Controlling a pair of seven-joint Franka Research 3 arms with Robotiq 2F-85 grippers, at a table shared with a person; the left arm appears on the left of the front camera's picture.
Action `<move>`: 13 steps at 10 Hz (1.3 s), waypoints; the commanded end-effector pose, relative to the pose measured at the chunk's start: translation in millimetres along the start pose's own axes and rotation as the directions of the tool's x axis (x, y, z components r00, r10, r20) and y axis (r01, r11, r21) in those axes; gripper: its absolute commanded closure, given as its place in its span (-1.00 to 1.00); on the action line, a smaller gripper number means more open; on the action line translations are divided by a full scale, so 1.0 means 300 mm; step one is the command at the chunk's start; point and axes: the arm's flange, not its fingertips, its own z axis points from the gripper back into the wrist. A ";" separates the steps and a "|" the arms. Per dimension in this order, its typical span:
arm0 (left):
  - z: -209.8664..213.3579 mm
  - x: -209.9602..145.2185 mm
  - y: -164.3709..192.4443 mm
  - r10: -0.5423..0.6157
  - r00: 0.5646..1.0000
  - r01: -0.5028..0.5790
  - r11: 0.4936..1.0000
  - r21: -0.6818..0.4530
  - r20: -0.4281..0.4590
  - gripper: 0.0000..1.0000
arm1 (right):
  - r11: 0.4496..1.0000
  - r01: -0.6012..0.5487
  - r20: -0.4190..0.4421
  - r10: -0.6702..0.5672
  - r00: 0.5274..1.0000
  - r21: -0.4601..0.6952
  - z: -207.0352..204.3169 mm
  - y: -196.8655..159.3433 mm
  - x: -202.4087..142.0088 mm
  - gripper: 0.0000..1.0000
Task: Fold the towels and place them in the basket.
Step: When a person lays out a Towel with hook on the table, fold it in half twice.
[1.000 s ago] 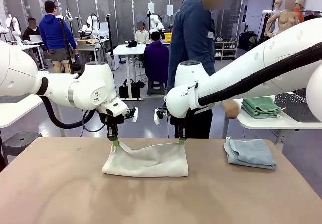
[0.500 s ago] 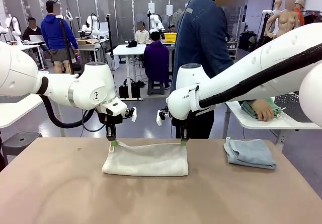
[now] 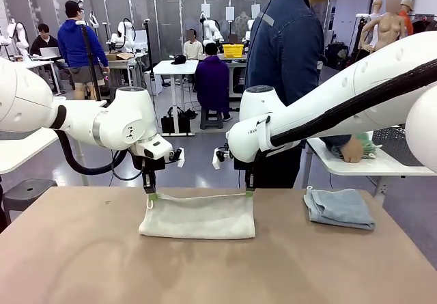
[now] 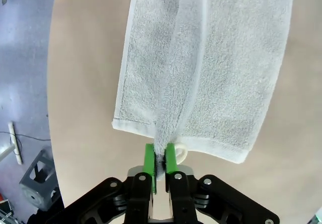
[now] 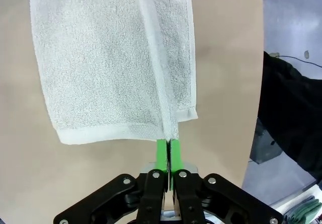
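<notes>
Almost no legible print

A short dark wordmark [image 3: 253,131] sits on the white joint of the right arm [image 3: 355,92], just off centre toward 3 o'clock, its letters too small to read. A small round mark [image 3: 128,132] on the left arm [image 3: 82,123], toward 9 o'clock, is equally unreadable.

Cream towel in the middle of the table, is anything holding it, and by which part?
Yes. The left gripper pinches the cream towel by its raised far edge at one corner, the right gripper at the other corner.
</notes>
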 end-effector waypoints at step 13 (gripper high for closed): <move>0.442 -0.430 -0.077 -0.101 0.944 0.151 0.979 -0.137 0.314 -0.66 | 0.912 0.349 0.086 -0.374 0.923 0.213 0.588 0.324 -0.188 -0.58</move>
